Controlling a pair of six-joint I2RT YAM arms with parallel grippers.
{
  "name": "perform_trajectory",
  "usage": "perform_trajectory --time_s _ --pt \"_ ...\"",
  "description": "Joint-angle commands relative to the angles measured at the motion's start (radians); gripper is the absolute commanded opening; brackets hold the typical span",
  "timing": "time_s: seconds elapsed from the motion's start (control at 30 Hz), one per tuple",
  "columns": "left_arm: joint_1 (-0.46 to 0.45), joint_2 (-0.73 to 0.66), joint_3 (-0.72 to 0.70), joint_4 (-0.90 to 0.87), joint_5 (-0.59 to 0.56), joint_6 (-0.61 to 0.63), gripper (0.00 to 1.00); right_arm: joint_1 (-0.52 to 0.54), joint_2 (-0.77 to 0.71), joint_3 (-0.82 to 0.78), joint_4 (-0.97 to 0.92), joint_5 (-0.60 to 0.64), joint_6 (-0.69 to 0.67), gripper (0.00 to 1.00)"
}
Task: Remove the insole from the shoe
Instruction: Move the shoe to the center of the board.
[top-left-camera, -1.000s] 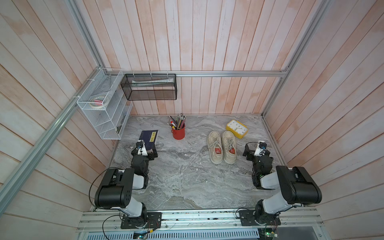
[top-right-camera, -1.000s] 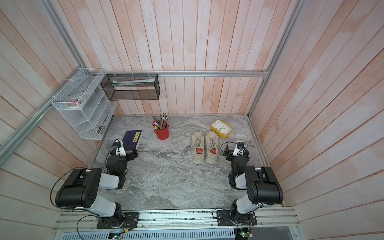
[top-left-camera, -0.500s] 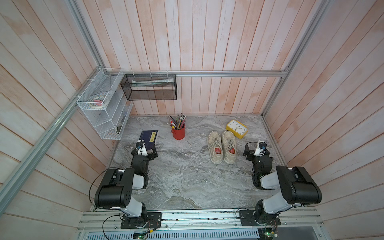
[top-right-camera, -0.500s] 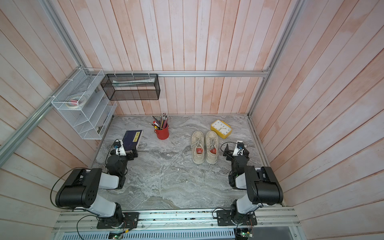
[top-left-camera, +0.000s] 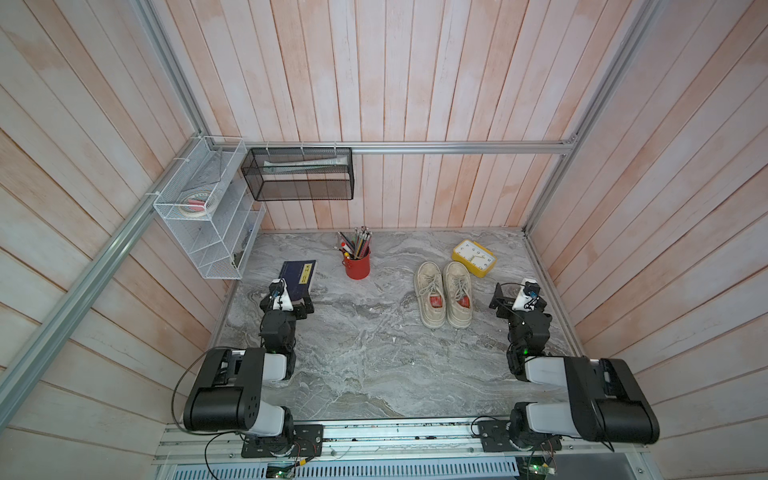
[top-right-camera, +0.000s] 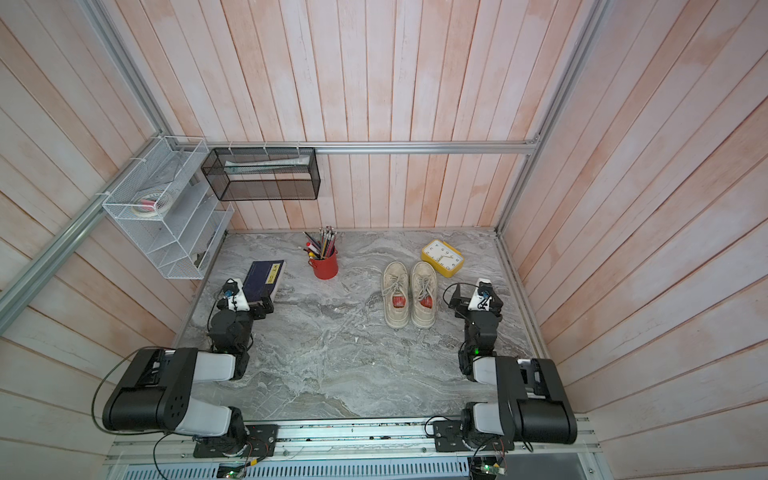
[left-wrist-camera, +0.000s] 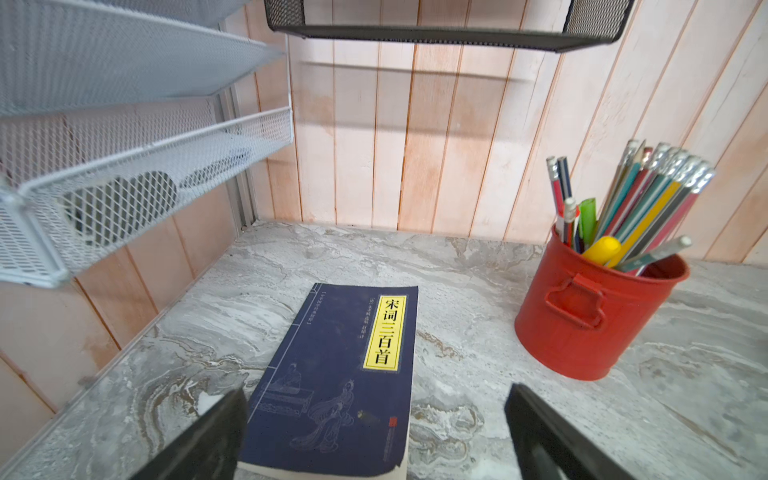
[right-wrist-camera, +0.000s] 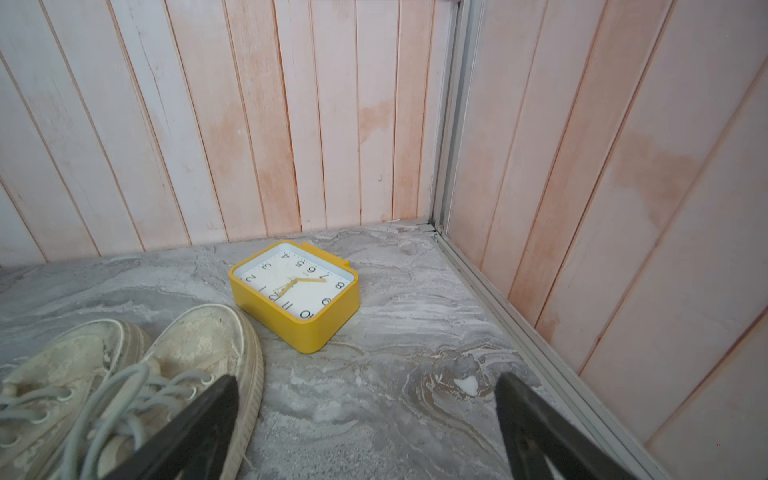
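The thin red insole (top-left-camera: 465, 300) in the worn cream canvas shoe (top-left-camera: 458, 279) looks floppy and light; pinch its heel edge. Beside that shoe the right gripper (right-wrist-camera: 365, 378), and well apart from it the left gripper (left-wrist-camera: 376, 390), gape empty.

Insoles (top-left-camera: 434, 300) mostly hidden w/in shoes (top-left-camera: 428, 276)

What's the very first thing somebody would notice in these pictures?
Probably the bright red pot stuffed with coloured pencils, standing near the back wall in the middle. Next, the yellow clock lying face up toward the back right corner, and just in front of it a pair of worn pale shoes side by side, red insoles showing inside.
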Motion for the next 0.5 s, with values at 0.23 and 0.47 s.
perform_trajectory --time_s 0.23,0.47 --pt "0.000 -0.288 0.079 -0.558 -0.074 -0.193 1.00 -0.018 -0.364 0.061 -0.581 0.204 0.477 0.98" --pt "0.002 -0.348 0.189 -0.781 0.127 -0.278 1.00 -0.040 -0.448 0.136 -0.830 -0.111 0.521 0.98"
